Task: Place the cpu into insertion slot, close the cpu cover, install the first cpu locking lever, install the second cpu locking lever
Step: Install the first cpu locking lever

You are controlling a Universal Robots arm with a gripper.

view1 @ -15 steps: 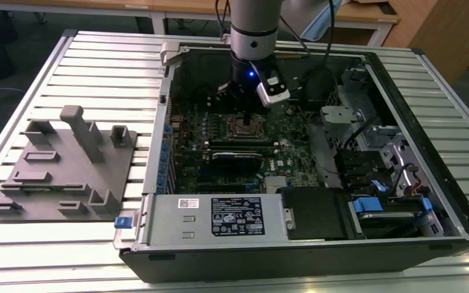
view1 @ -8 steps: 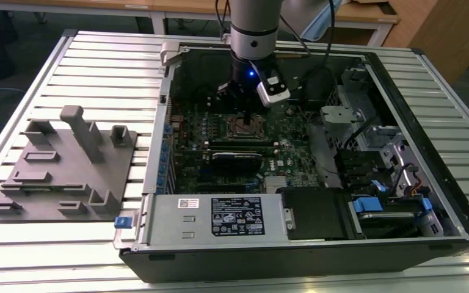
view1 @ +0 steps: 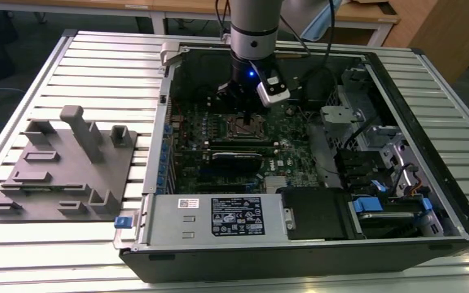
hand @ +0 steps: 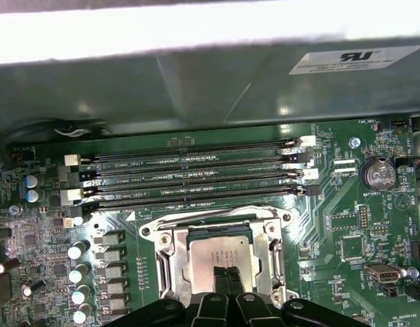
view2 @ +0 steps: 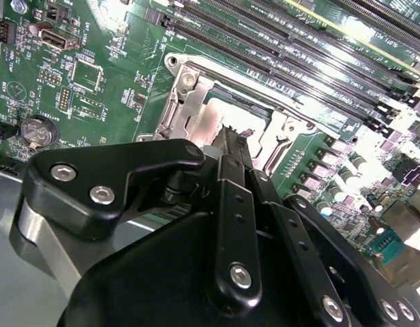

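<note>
The cpu point(hand: 217, 253), a dull silver square, lies flat in the insertion slot point(hand: 153, 235) of the green motherboard. The cpu cover point(hand: 270, 253), a silver frame plate, lies down around the chip's raised top. My gripper point(hand: 227, 274) stands right over the chip's edge, its two black fingertips pressed together with nothing between them. The second wrist view has the same fingertips point(view2: 230, 139) touching or nearly touching the chip point(view2: 213, 124) inside the cover point(view2: 179, 102). In the exterior view the gripper point(view1: 247, 115) hangs over the socket point(view1: 245, 127) inside the open computer case.
Long black memory slots point(hand: 196, 178) run beside the socket, and a row of capacitors point(hand: 80, 272) stands nearby. The case wall point(hand: 210, 88) rises behind the slots. A white-labelled power supply point(view1: 218, 217) sits in the case, and a grey fixture plate point(view1: 63, 171) lies on the slatted table.
</note>
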